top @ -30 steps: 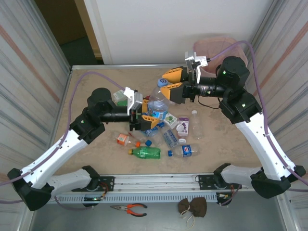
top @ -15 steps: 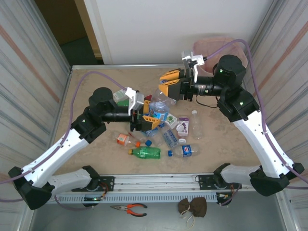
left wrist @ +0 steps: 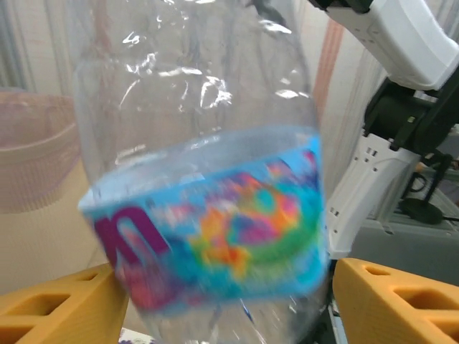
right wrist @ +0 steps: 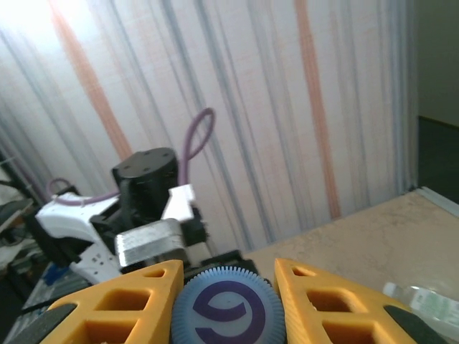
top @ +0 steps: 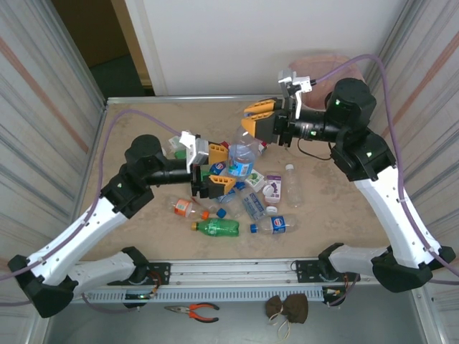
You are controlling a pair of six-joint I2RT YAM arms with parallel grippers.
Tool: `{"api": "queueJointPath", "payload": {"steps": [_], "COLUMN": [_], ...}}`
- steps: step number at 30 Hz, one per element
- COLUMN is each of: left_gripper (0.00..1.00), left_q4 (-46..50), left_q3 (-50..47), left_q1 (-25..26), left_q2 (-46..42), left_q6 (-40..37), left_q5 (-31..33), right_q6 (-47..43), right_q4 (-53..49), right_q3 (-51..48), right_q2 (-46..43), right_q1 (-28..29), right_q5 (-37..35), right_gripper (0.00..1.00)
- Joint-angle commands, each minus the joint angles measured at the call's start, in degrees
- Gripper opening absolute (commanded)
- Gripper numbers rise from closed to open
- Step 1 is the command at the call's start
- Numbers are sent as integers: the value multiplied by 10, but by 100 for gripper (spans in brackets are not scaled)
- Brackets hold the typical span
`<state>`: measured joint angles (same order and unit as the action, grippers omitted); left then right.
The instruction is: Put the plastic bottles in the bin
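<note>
A large clear bottle (top: 242, 159) with a blue label hangs tilted above the heap of plastic bottles (top: 244, 204) on the table. My right gripper (top: 249, 123) is shut on its ribbed blue cap (right wrist: 228, 309), which sits tight between the two yellow fingers. My left gripper (top: 224, 169) stands open around the bottle's lower body (left wrist: 215, 215); a gap shows beside its right finger (left wrist: 398, 301). Lying loose are a green bottle (top: 215, 227), an orange one (top: 185, 208) and a clear one (top: 276, 224). The pink-rimmed bin (top: 323, 63) stands at the far right corner, behind my right arm.
A small white and purple carton (top: 272, 188) lies among the bottles. Pliers (top: 193, 309) and a brown pouch (top: 287, 308) rest on the front ledge. Striped walls close in both sides of the table (top: 143, 129).
My right gripper has shut on the large bottle's cap. My left gripper has opened off the bottle's body, and the bottle has shifted a little to the right.
</note>
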<state>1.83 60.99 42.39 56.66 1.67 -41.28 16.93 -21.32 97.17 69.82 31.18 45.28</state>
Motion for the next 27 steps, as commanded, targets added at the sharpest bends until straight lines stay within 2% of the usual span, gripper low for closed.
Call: {"api": "queueJointPath", "payload": {"steps": [1,7,14,21,27], "left_gripper": [77,78,78,78,78], "left_q4": [-6,25,28,26,33], "left_q3": [-20,-55,-84,-99,-103], "left_q1": [4,4,3,4,4], "left_q2": [-38,-82,-118,-134,-127], "left_q6": [-7,-6,6,17,23], "left_q5": [45,118,153,162,166], "right_q6": [-21,-28,-34,-53,-98], "right_q4": [-39,-93,-138,-132,-156], "right_q3": [36,93,198,258,319], "right_q2": [2,44,144,237,334], "right_q1": [-44,-152,-264,-330,-351], "right_q5": [-61,-155,-274,-360,-408], "right_gripper": [30,31,30,29,28]}}
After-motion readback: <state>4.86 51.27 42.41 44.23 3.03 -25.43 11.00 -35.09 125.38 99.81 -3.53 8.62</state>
